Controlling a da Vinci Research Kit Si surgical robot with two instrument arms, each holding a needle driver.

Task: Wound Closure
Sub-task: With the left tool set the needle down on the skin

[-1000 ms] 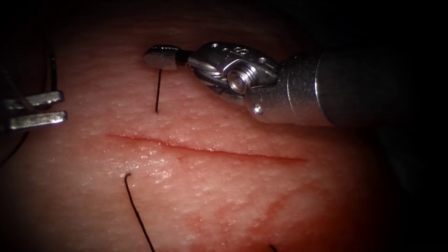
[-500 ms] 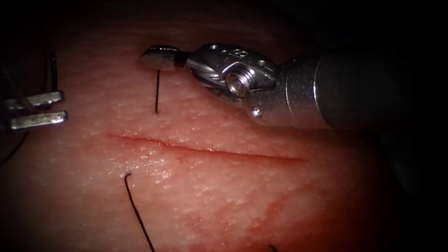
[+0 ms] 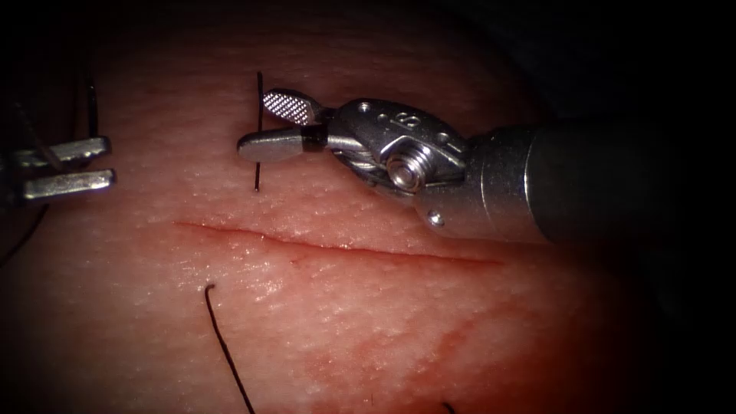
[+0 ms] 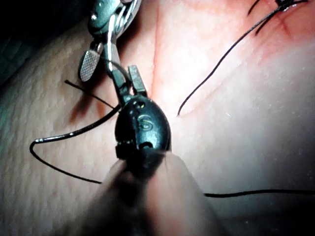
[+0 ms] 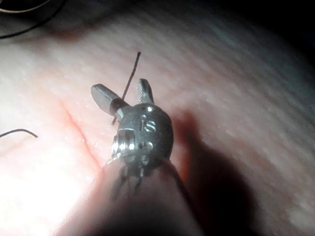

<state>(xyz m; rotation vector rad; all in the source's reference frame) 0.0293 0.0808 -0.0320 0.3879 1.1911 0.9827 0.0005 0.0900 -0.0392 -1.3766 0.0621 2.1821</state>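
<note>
Upright thread end [image 3: 258, 130] stands between right tool [image 3: 268, 125] jaws.

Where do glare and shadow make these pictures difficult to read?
Endoscope view: light pools on the tissue around the cut, the borders fall dark, dimming the open left hand; glare on the open right hand, set around the thread end, gripping nothing. Right wrist view: that hand's shadow darkens the tissue.

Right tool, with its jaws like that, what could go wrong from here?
The right tool has its jaws open around the thread end, which stands out of the tissue above the cut. A skewed close could miss it. A hard tug might tear the tissue there.
</note>
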